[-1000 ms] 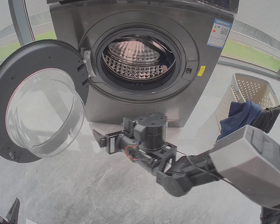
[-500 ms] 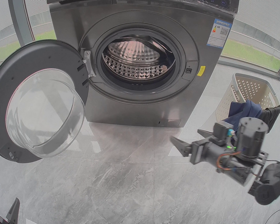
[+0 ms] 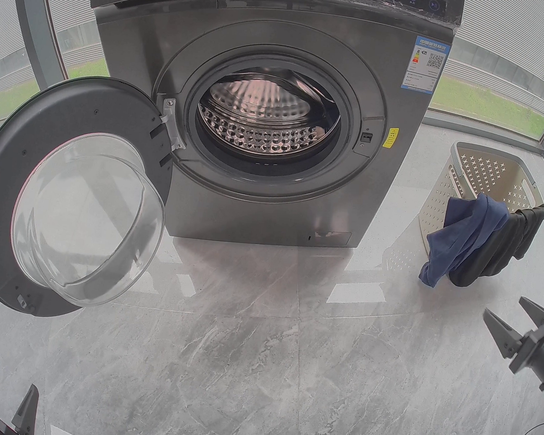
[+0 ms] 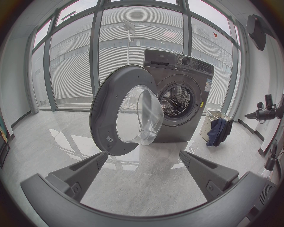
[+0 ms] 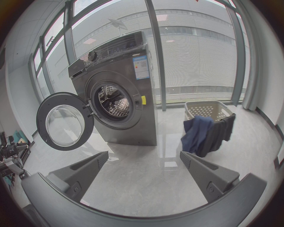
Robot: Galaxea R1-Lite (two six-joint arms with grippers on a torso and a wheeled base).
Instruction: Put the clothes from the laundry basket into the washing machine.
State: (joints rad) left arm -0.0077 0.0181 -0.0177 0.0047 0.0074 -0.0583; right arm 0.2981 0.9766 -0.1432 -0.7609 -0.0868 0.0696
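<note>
The right pincer (image 3: 503,306) is held spread wide, empty, touching nothing. The clothes (image 3: 467,233) are draped over the laundry basket (image 3: 476,157) rim at its near side, together. The left pincer (image 3: 11,374) is likewise spread.

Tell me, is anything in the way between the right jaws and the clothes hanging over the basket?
Nothing visible. Bare floor lies between the open right jaws and the blue cloth and black cloth draped over the basket.
</note>
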